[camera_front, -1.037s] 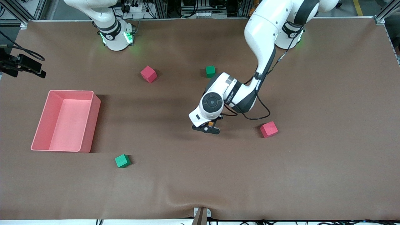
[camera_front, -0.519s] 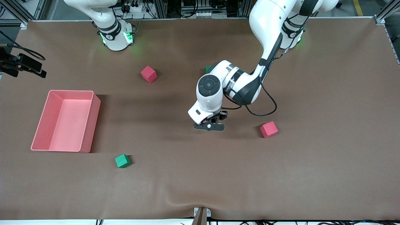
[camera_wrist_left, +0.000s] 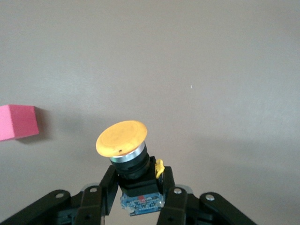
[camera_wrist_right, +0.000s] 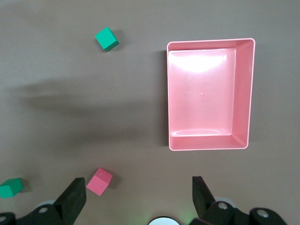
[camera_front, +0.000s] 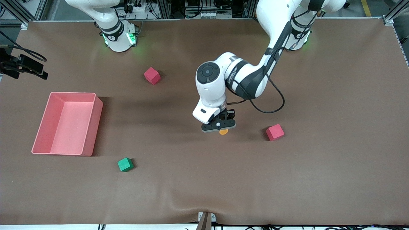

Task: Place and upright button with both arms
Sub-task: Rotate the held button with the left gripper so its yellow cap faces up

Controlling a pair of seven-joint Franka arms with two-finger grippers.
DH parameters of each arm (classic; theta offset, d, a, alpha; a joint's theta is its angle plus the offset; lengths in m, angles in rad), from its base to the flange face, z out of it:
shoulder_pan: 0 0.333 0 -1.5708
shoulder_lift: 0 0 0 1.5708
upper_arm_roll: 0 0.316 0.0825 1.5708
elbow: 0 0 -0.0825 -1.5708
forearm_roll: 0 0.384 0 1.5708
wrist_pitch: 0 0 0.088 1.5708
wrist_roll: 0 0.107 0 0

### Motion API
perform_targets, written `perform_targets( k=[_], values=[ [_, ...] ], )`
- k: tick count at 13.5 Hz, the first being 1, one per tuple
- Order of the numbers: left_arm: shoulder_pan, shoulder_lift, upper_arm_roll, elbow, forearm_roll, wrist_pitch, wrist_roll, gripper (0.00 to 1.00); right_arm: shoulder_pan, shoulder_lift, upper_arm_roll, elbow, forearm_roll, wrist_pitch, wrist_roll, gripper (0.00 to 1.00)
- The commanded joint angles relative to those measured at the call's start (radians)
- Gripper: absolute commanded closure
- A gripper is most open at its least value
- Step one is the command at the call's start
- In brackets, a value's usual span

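Button [camera_wrist_left: 126, 154]: orange cap leading, black body clamped between the fingers [camera_wrist_left: 105, 187] of the left gripper [camera_front: 219, 125]. In the front view only the cap [camera_front: 223, 131] shows, peeking out below the gripper over the middle of the table [camera_front: 335, 175]. The button is off the cloth; the wrist view shows open table around the cap. The cap sits tilted relative to the fingers, not square to them. The grip is on the lower body, which leaves the cap free and exposed, probably so the button can be set down or handed over without the fingers fouling it.

Left gripper: closed tight on the button's body, wrist bent down over the table centre. The left arm [camera_front: 271, 38] reaches in from its base.

Right gripper [camera_wrist_right: 136, 199]: fingers spread wide, nothing between them. It hangs high near its own base, looking down on the pink bin [camera_wrist_right: 208, 93]. This arm waits, likely kept clear until the uprighting step needs a second contact.

Surroundings: one red cube [camera_front: 275, 132] lies near the held button, toward the left arm's end of the table. Another red cube [camera_front: 152, 75] lies farther from the front camera. A green cube [camera_front: 125, 164] sits nearer the camera, close to the pink bin [camera_front: 67, 123].

Judgement: carry phase; placement not yet done.
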Motion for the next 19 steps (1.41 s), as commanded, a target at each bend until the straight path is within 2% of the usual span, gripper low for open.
perform_targets(
  k=[1, 3, 6, 9, 12, 16, 19],
  values=[
    [-0.014, -0.058, 0.008, -0.027, 0.068, -0.004, -0.109, 0.8, -0.004, 0.011, 0.0, 0.025, 0.015, -0.016, 0.003, 0.0],
    [-0.037, -0.054, 0.008, -0.027, 0.107, -0.004, -0.234, 0.8, -0.004, 0.011, 0.0, 0.025, 0.015, -0.015, 0.003, 0.0],
    [-0.083, -0.032, 0.006, -0.038, 0.243, -0.006, -0.428, 0.81, -0.003, 0.011, 0.0, 0.025, 0.015, -0.016, 0.003, 0.0],
    [-0.117, -0.001, 0.008, -0.04, 0.301, -0.006, -0.497, 0.8, -0.001, 0.011, 0.0, 0.025, 0.013, -0.015, 0.003, 0.0],
    [-0.157, 0.049, 0.005, -0.043, 0.476, -0.007, -0.647, 0.81, -0.003, 0.011, 0.0, 0.023, 0.013, -0.015, 0.003, 0.0],
    [-0.203, 0.086, 0.006, -0.056, 0.576, -0.016, -0.845, 0.81, -0.001, 0.011, 0.0, 0.023, 0.013, -0.015, 0.003, 0.0],
    [-0.239, 0.129, 0.006, -0.072, 0.66, -0.072, -0.953, 0.81, -0.001, 0.011, 0.0, 0.023, 0.013, -0.015, 0.003, 0.0]
  ],
)
